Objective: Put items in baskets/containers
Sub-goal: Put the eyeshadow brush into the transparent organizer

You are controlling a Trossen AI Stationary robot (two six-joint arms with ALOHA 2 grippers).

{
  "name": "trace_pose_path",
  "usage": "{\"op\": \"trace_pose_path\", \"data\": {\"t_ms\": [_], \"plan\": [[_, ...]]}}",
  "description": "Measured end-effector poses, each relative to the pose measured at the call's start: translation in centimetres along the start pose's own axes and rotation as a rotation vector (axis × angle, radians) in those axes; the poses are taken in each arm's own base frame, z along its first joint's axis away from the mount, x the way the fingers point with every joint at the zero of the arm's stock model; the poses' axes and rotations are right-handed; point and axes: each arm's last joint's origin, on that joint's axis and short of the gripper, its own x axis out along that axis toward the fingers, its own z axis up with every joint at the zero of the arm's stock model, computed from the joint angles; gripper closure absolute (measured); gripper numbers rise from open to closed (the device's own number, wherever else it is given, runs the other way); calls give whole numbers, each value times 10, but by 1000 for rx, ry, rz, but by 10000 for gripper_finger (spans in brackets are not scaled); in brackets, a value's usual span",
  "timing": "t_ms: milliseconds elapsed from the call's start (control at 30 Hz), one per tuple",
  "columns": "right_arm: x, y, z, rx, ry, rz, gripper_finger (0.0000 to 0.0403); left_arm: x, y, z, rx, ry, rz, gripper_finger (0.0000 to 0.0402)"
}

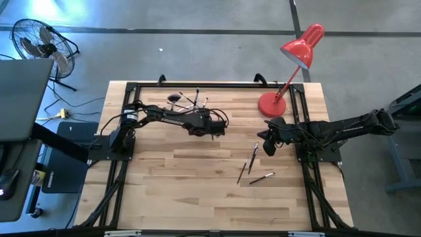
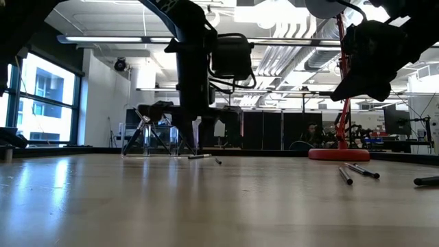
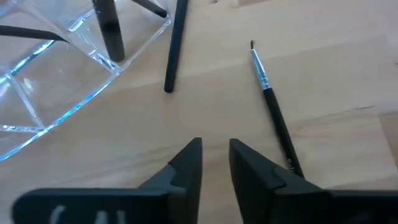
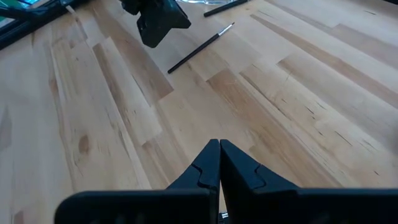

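Observation:
The clear holder (image 3: 56,68) stands on the wood at the far left of centre (image 1: 176,100), with several dark brushes (image 1: 196,100) sticking out of it. My left gripper (image 3: 215,158) hovers just beside it, open, with nothing between its fingers. A thin-tipped brush (image 3: 273,115) lies flat on the table by that gripper. A second dark handle (image 3: 174,50) has its end on the wood next to the holder. Three more brushes (image 1: 253,158) lie flat right of centre. My right gripper (image 4: 219,162) is shut and empty, above the table near them.
A red desk lamp (image 1: 273,104) stands on its round base at the far right, behind the right arm. A black frame (image 1: 197,84) runs along the table's edges. Bare wood lies across the near half of the table (image 1: 197,197).

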Motion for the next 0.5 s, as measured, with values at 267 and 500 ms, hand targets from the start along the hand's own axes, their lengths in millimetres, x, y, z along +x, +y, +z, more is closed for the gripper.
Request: {"op": "trace_pose_path", "data": {"t_ms": [267,500], "plan": [[0,0,0,0,0,0,402,11,8,-4,-55,-14,82,289],[0,0,0,-1,5,1,400,32,10,-14,-130,-33,74,289]]}}
